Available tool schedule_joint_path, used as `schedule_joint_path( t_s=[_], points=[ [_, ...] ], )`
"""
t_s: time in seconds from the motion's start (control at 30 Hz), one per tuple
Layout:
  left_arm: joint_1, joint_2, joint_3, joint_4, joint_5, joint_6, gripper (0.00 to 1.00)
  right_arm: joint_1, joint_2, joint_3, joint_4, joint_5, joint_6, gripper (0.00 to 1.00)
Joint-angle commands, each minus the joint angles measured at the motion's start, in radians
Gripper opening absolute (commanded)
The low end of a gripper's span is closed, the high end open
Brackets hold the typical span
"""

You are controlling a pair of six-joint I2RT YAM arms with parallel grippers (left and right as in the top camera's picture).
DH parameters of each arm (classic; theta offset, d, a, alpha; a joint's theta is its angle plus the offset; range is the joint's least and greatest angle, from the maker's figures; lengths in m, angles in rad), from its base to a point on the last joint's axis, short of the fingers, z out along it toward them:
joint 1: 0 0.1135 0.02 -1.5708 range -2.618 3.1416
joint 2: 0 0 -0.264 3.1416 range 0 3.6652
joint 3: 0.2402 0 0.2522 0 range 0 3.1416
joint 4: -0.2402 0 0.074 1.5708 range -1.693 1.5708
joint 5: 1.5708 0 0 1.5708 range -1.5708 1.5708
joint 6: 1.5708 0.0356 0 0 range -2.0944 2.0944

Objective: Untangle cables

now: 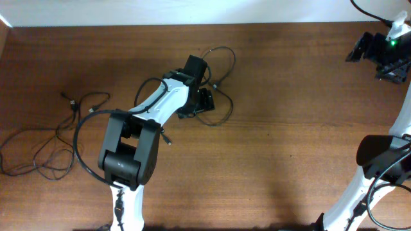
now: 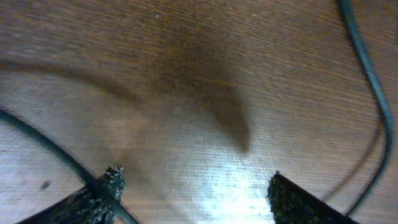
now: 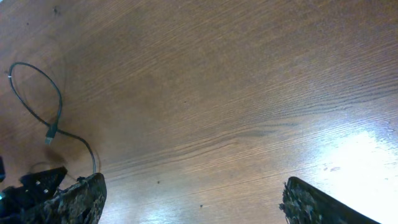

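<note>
The left gripper point(image 1: 201, 83), jaws apart and clamping nothing, straddles the looped cable point(image 1: 231, 58) at tabletop point(image 1: 289, 128) centre. A loose tangle point(image 1: 72, 104) lies at 9 o'clock. The right gripper point(image 1: 379, 52) hangs open at 2 o'clock. The cords are probably light, limp and slippery, best pinched mid-strand.

Cables point(image 2: 373, 93) (both sides) flank left pincer point(image 2: 196, 200).

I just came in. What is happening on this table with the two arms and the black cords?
The left gripper is low over the table, jaws apart, on a looped cable in the middle. One strand runs right past a finger, but nothing is gripped. A second bunch of cables lies loose at the table's left edge. The right gripper is open and empty, parked at the far right corner.
</note>
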Motion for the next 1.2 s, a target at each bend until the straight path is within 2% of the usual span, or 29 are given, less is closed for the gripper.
schedule_joint_path(
  t_s=[0.0,0.13,0.17,0.2,0.3,0.37,0.53,0.63,0.73,0.8,0.9,0.97,1.07,1.17],
  points=[
    [-0.002,0.015,-0.008,0.039,-0.006,0.000,0.59,0.005,-0.019,0.009,-0.006,-0.002,-0.011,0.92],
    [-0.002,0.015,-0.008,0.071,-0.053,0.000,0.34,0.005,-0.019,0.009,-0.006,-0.002,-0.011,0.92],
    [-0.002,0.015,-0.008,0.073,-0.123,0.000,0.18,0.005,-0.019,0.009,-0.006,-0.002,-0.011,0.92],
    [-0.001,0.014,-0.008,0.068,-0.177,0.002,0.08,0.005,-0.019,0.009,-0.006,-0.002,-0.011,0.92],
    [0.024,-0.013,-0.006,0.060,-0.221,0.096,0.00,0.005,-0.019,0.009,-0.006,-0.002,-0.011,0.92],
    [0.059,-0.071,-0.005,0.034,-0.221,0.159,0.00,0.005,-0.019,0.009,-0.006,-0.002,-0.011,0.92],
    [0.094,-0.214,-0.005,-0.082,-0.242,0.487,0.00,0.005,-0.019,0.009,-0.006,-0.002,-0.011,0.92],
    [0.093,-0.220,-0.007,-0.127,-0.249,0.665,0.00,0.005,-0.019,0.009,-0.006,-0.002,-0.011,0.92],
    [0.093,-0.219,-0.008,-0.117,-0.143,0.865,0.00,0.005,-0.019,0.009,-0.006,-0.002,-0.011,0.92],
    [0.093,-0.219,-0.009,-0.056,-0.008,0.869,0.00,0.005,-0.019,0.009,-0.006,-0.002,-0.011,0.92],
    [0.081,-0.217,-0.034,0.081,0.140,0.849,0.29,0.010,-0.019,0.009,-0.006,-0.002,-0.011,0.92],
    [0.047,-0.216,-0.085,0.184,0.136,0.835,0.36,0.021,-0.019,0.009,-0.006,-0.002,-0.011,0.92],
    [-0.006,-0.183,-0.157,0.278,0.136,0.835,0.41,0.035,-0.019,0.009,-0.006,-0.002,-0.011,0.92],
    [-0.045,-0.113,-0.161,0.307,0.134,0.835,0.43,0.043,-0.019,0.009,-0.006,-0.002,-0.011,0.92]
  ],
)
